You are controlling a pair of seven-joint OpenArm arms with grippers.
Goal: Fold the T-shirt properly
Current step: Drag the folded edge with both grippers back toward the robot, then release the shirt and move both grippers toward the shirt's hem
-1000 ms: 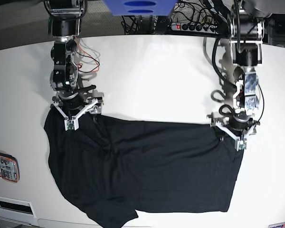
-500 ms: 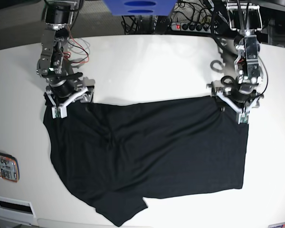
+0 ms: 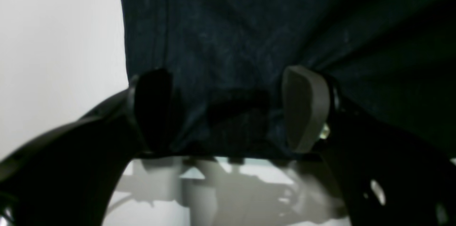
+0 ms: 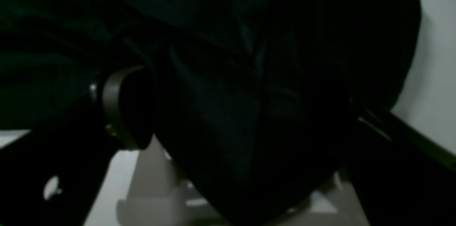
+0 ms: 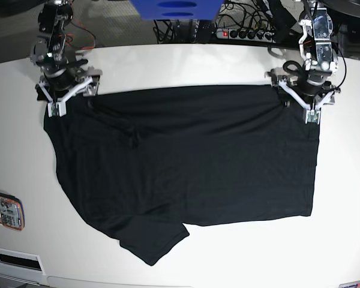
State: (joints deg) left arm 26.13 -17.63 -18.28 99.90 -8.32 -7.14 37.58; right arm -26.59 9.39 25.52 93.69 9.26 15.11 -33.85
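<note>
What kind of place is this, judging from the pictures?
Probably a robotics lab: a white table carrying two arms, a power strip with tangled cables behind it, and a black T-shirt spread out.

No legible text (views perhaps too dim)

The base view is bright and evenly lit from above, and the white table [image 5: 186, 66] is nearly washed out, its far edge bowed by lens distortion. The black T-shirt [image 5: 186, 156] swallows detail. Both wrist views are dim, soft and grainy, with blurred near parts. Grey, hard-edged shadows fall on the table below the cloth.
</note>
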